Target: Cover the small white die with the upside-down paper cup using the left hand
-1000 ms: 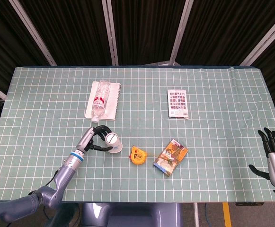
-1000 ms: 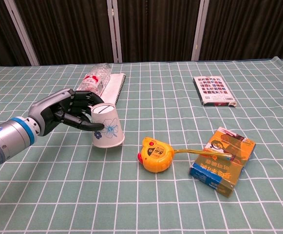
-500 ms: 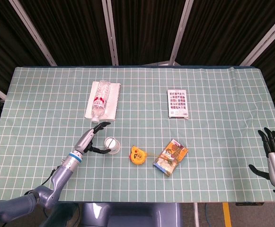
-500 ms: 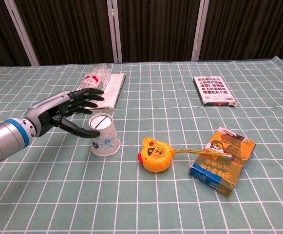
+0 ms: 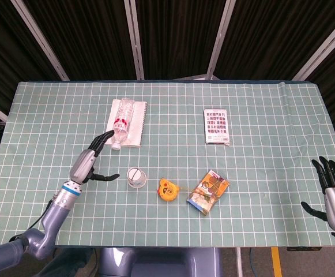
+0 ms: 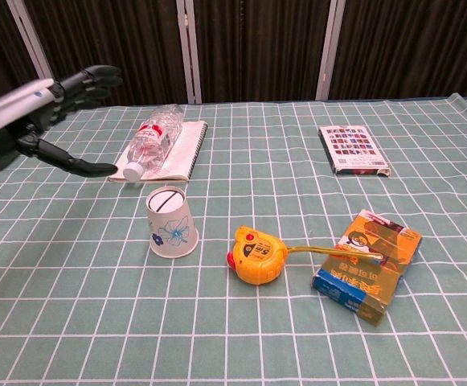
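Observation:
The white paper cup (image 5: 136, 177) (image 6: 170, 223) with a blue flower print stands upside down on the green checked cloth, left of the yellow tape measure. The die is hidden; no view shows it. My left hand (image 5: 87, 161) (image 6: 36, 112) is lifted above the table to the left of the cup, fingers spread, thumb pointing toward the cup, holding nothing. At the lower right edge of the head view, my right hand (image 5: 334, 187) hangs open with its fingers up, over the table's right front corner.
A yellow tape measure (image 5: 166, 188) (image 6: 256, 254) lies right of the cup with its tape running to a snack packet (image 5: 208, 190) (image 6: 367, 264). A plastic bottle (image 5: 122, 122) rests on a notebook (image 5: 133, 124) behind the cup. A card box (image 5: 217, 126) lies at the back right.
My left hand let go of the cup, then rose and drew back to the left. The cup settled upright on its rim and stays where it was set down.

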Motion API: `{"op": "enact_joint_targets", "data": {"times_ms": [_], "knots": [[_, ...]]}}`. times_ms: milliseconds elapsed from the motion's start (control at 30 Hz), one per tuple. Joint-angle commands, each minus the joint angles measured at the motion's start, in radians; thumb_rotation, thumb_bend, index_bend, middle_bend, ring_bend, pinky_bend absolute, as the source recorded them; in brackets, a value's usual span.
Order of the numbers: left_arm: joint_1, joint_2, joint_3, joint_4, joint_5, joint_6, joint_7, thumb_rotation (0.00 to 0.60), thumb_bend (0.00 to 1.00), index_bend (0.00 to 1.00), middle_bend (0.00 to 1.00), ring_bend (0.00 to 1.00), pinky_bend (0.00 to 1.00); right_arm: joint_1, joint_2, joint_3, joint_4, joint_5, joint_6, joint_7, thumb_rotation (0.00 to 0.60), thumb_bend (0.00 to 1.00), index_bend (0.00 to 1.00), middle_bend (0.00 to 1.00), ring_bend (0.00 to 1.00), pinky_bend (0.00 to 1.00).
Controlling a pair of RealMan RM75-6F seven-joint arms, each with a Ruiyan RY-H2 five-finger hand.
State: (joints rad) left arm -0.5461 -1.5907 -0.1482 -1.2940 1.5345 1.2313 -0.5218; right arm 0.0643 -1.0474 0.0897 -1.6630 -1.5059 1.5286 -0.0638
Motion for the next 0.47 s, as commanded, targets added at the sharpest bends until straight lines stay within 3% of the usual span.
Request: {"op": "enact_joint_targets", "data": {"times_ms": [33, 133, 200, 467], "knots": [[0.068, 0.143, 0.022, -0.112, 0.02, 0.083, 0.249, 0.6, 0.0, 0.0, 0.0, 0.0, 0.0, -0.001, 0.003, -0.002, -0.004, -0.007, 0.004, 0.004, 0.6, 0.0, 0.0, 0.0, 0.0, 0.0], [0.143, 0.226, 0.038, -0.165, -0.036, 0.141, 0.626, 0.6, 0.0, 0.0, 0.0, 0.0, 0.0, -0.001, 0.006, -0.001, -0.008, -0.014, 0.008, 0.008, 0.6, 0.0, 0.0, 0.0, 0.0, 0.0], [0.201, 0.265, 0.05, -0.234, -0.087, 0.186, 0.787, 0.6, 0.0, 0.0, 0.0, 0.0, 0.0, 0.0, 0.008, 0.0, -0.011, -0.017, 0.01, 0.009, 0.6, 0.0, 0.0, 0.0, 0.0, 0.0], [0.256, 0.307, 0.056, -0.278, -0.154, 0.202, 0.827, 0.6, 0.0, 0.0, 0.0, 0.0, 0.0, -0.002, 0.006, -0.002, -0.011, -0.024, 0.017, -0.003, 0.6, 0.0, 0.0, 0.0, 0.0, 0.0]]}}
